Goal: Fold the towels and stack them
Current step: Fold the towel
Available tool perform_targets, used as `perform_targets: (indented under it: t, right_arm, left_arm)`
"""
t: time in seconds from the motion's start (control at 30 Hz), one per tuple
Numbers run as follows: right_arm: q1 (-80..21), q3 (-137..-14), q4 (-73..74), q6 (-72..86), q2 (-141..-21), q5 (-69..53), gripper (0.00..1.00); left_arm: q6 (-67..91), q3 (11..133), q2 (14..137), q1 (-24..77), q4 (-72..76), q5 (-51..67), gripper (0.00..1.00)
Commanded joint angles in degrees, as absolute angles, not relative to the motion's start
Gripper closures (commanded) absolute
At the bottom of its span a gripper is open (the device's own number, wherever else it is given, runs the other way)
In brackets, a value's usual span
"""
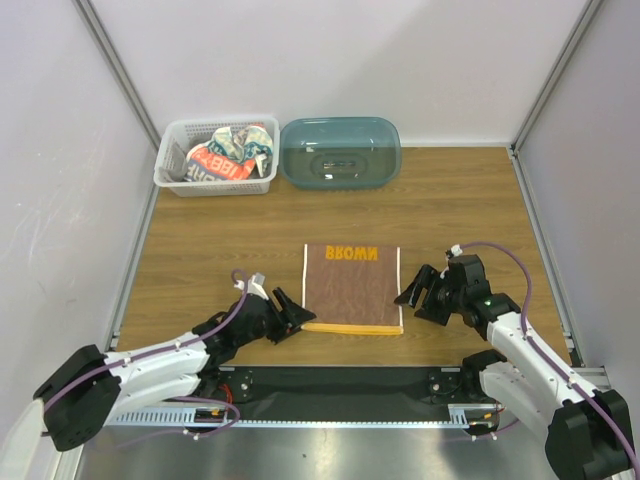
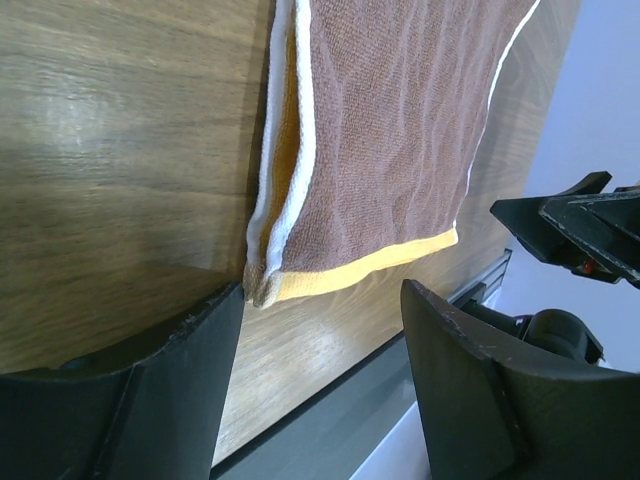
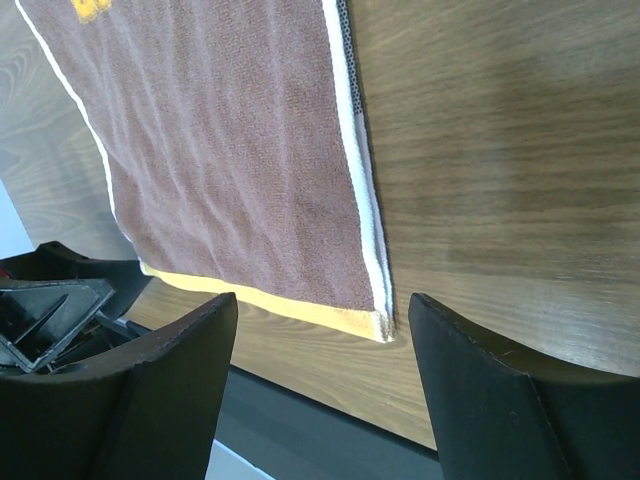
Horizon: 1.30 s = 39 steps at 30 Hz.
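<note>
A brown cloth towel with orange lettering and an orange edge [image 1: 352,288] lies flat in the middle of the wooden table [image 1: 200,250]. Its orange edge faces the arms and its lettering lies along the far side. The left wrist view shows two layers at its near left corner, so it looks folded at least once.

The left pincer [image 1: 288,316] sits just beside the near left corner, and the right pincer [image 1: 414,292] just beside the right edge. Both have their jaws wide and hold nothing. Each wrist camera shows a near corner of the towel lying between its fingers, untouched.

The step in hand seems to be the folding of this first towel. If another fold is wanted, each pincer must drop onto its near corner, pinch both layers together, and carry the orange edge toward the lettering evenly. Otherwise one arm must reach far back for the next cloth.

By count there is one towel on the table. A white printed towel [image 1: 222,160] and a bundled greyish cloth [image 1: 252,140] sit in the one white plastic lattice basket [image 1: 170,180]. One translucent teal oval tub [image 1: 340,152] stands beside it, and there are two arms.
</note>
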State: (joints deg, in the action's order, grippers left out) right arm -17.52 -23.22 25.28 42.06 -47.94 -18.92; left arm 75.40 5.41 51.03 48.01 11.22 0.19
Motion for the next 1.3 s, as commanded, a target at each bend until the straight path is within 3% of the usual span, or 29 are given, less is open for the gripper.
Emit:
perform_targets:
  t: [0.0, 0.1, 0.13, 0.27, 0.57, 0.8, 0.9, 1.07, 1.27]
  right_arm:
    - [-17.8, -23.0, 23.6, 42.8, -47.5, -19.2, 0.25]
    - [-17.8, -22.9, 23.4, 42.7, -47.8, -19.2, 0.25]
    - [-17.8, -22.9, 23.4, 42.9, -48.0, -19.2, 0.25]
    - [-18.0, -22.1, 22.7, 43.8, -47.9, -19.5, 0.26]
    - [-18.2, -20.0, 22.2, 44.9, -47.5, -19.2, 0.27]
    - [-19.1, -17.4, 19.8, 47.5, -47.5, -19.7, 0.27]
    - [-19.6, -16.3, 19.2, 48.5, -48.2, -19.4, 0.27]
    - [-20.1, -15.3, 17.9, 49.8, -49.1, -18.9, 0.27]
    - [-21.0, -13.9, 17.8, 51.9, -48.5, -18.2, 0.28]
  left_arm:
    - [75.7, 4.3, 52.6, 48.8, 10.8, -0.6, 0.29]
    - [75.7, 4.0, 52.3, 48.8, 10.7, -1.2, 0.35]
    - [75.6, 4.0, 52.1, 48.8, 10.6, -1.6, 0.42]
    - [75.0, 3.3, 51.4, 48.8, 11.6, -2.7, 0.53]
    - [73.9, 2.8, 53.5, 48.8, 16.0, -2.4, 0.55]
    - [73.8, 2.1, 54.8, 48.8, 18.8, -2.1, 0.61]
    - [73.8, 2.0, 55.4, 48.8, 19.8, -2.0, 0.68]
    - [72.6, 2.4, 56.9, 48.8, 20.9, -1.8, 0.97]
    - [71.2, 2.9, 56.7, 48.8, 20.8, -1.5, 1.0]
